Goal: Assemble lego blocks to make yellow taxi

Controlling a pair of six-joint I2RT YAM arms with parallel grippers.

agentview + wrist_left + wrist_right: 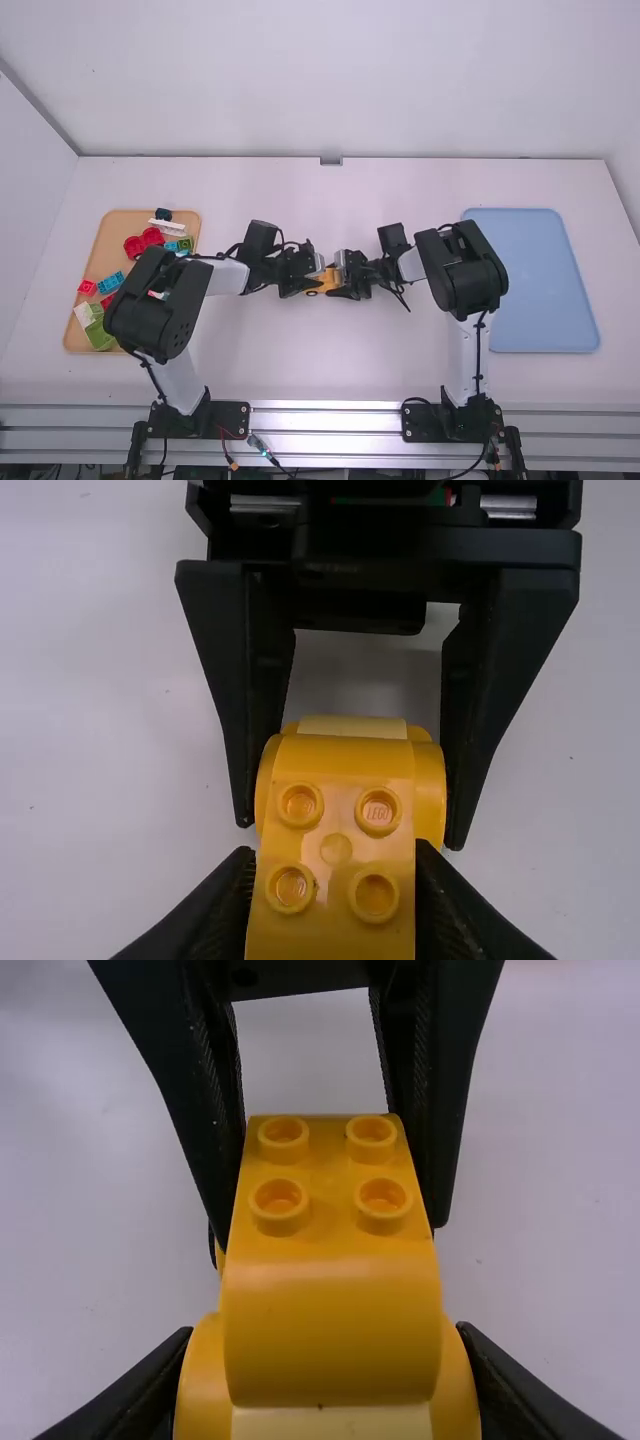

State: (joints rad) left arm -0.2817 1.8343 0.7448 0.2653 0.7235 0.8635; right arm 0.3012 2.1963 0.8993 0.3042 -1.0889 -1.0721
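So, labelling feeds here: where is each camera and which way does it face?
High: above and behind, looking forward-down at table, left arm, right arm.
Left wrist: on that arm, faces yellow build; left gripper near, right gripper beyond.
Right wrist: on its arm, faces back oppositely; right gripper near, left beyond.
Both wrist views share the build.

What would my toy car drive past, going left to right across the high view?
First the tan tray, then the left gripper, then the yellow blocks, then the right gripper, and last the blue tray.
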